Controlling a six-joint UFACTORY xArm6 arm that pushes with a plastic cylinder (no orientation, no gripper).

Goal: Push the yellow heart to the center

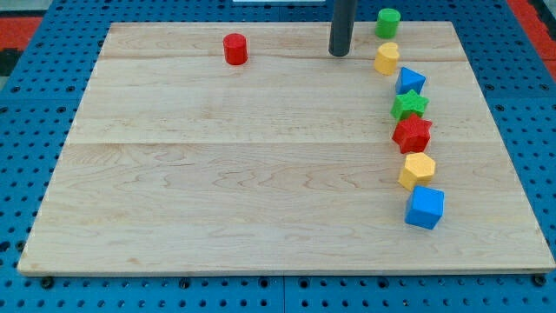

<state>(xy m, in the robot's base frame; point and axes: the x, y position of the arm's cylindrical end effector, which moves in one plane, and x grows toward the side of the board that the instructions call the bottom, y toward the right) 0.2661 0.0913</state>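
Note:
The yellow heart lies near the view's top right of the wooden board. My tip rests on the board just to the left of the yellow heart, a small gap apart from it. A green cylinder sits above the heart. A blue triangle lies just below and right of the heart.
Below the blue triangle, down the right side, lie a green star, a red star, a yellow hexagon and a blue cube. A red cylinder stands at the top left of centre.

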